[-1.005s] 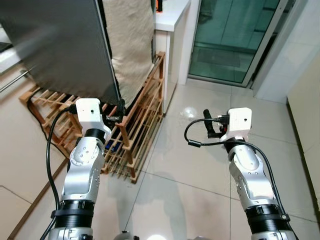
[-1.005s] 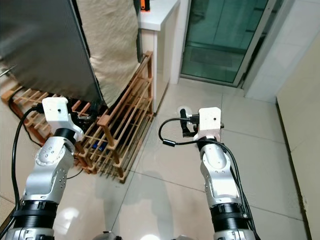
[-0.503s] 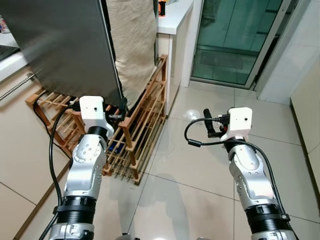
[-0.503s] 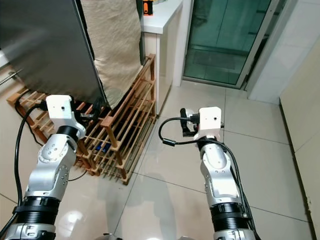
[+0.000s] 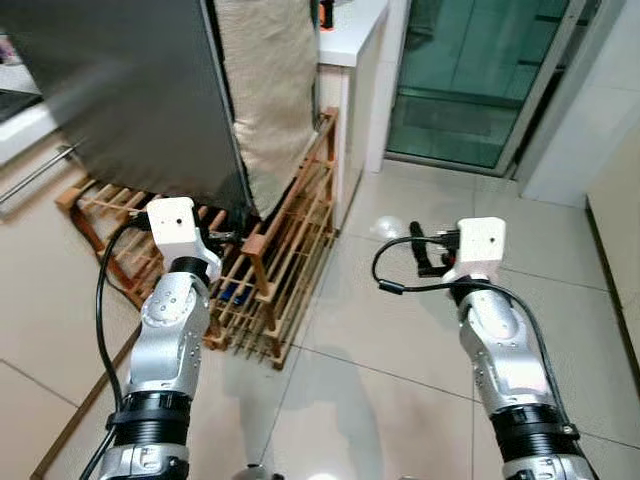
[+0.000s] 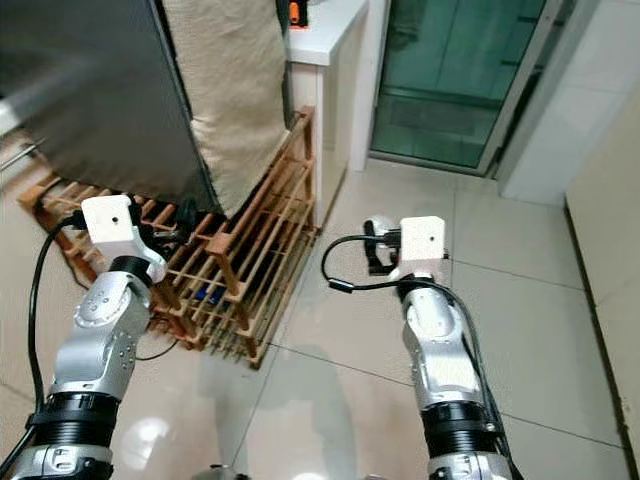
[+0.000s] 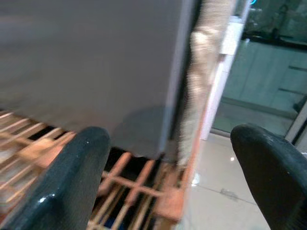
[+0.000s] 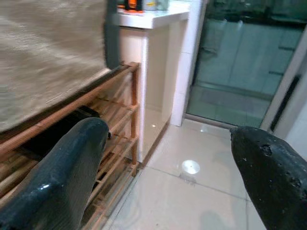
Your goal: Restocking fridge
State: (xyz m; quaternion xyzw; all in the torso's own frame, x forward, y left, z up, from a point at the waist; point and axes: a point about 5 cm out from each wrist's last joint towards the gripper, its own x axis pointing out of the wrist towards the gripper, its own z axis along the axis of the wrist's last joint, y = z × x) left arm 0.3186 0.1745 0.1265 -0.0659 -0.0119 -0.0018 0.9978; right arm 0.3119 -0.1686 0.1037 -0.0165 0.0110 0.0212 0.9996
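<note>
The restocking looks barely begun: both end effectors are wide open and hold nothing, the left end effector [image 5: 228,236] raised near the lower corner of the one dark grey fridge door [image 5: 130,95], the right end effector [image 5: 421,252] over bare floor tiles. One wooden rack [image 5: 275,270], one beige cloth [image 5: 270,90] and two white counters [image 5: 350,40] stand nearby; no groceries are visible to count.

Both silver arms raised forward, left gripper [image 7: 168,182] apparently spread wide, right gripper [image 8: 172,167] likewise spread, both empty
</note>
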